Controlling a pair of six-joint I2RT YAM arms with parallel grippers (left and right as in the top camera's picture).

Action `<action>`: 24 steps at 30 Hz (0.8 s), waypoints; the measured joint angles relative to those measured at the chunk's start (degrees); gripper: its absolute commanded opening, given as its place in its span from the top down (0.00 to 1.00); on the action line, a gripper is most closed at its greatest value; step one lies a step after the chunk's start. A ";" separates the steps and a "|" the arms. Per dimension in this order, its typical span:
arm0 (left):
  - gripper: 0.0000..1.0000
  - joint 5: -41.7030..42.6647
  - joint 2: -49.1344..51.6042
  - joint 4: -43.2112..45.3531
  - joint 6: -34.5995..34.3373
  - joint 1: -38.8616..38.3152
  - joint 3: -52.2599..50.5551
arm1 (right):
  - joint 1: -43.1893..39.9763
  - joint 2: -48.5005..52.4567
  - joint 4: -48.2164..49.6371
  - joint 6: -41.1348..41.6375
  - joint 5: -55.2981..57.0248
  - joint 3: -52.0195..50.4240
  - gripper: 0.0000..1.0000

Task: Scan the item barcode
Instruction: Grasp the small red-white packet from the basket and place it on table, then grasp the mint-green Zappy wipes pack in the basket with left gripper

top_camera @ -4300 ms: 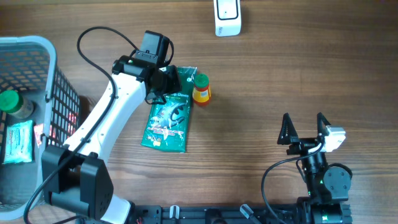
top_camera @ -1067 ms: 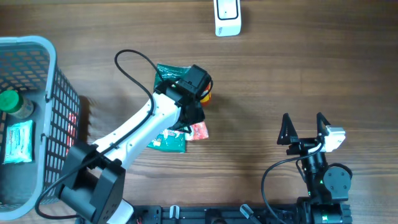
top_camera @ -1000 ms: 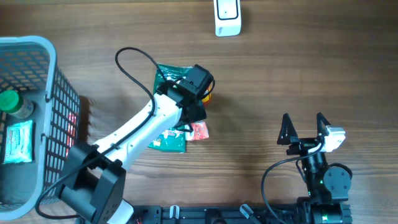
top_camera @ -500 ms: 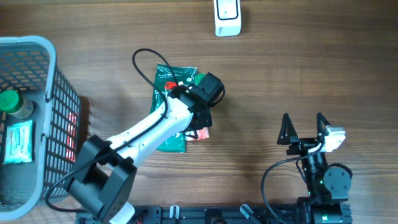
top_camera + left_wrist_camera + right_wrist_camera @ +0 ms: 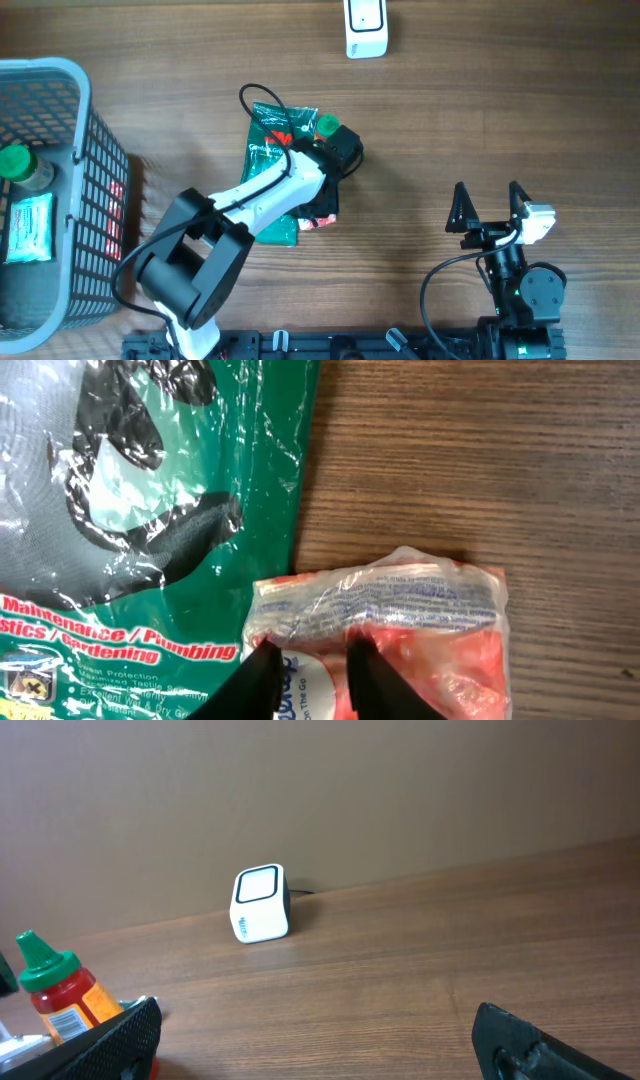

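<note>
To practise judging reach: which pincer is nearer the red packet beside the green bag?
Left. The left pincer is right over the red packet, its tips at the wrapper. The right pincer stands well apart, off to the packet's right.

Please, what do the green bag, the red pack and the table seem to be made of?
Green bag: thin glossy plastic film, likely; it shows bright glare and creases.
Red pack: soft plastic wrap, shiny; it is wrinkled, with a crimped clear seam along one edge.
Table: wood or wood-look laminate, matte; brown grain lines show, but I cannot tell which.
</note>
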 measured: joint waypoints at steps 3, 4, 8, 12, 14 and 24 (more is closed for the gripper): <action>0.32 -1.75 -4.11 -0.72 0.13 0.00 0.07 | 0.00 0.00 0.00 0.00 0.00 0.00 0.00; 0.25 -3.76 -7.04 -0.83 0.11 0.00 0.44 | 0.00 0.00 0.00 0.00 0.00 0.00 0.00; 0.00 -19.76 -25.51 -0.66 0.42 1.55 3.89 | 0.00 0.00 0.00 0.00 0.00 0.00 0.00; 0.00 -34.38 -41.33 1.51 0.37 11.21 4.22 | 0.00 0.00 0.00 0.00 0.00 0.00 0.00; 0.00 -36.70 -47.28 4.09 -2.71 18.01 4.46 | 0.00 0.00 0.02 0.00 -0.02 0.00 0.00; 0.00 -35.39 -48.63 5.55 -16.06 62.03 4.55 | 0.00 0.00 0.00 0.00 0.00 0.00 0.00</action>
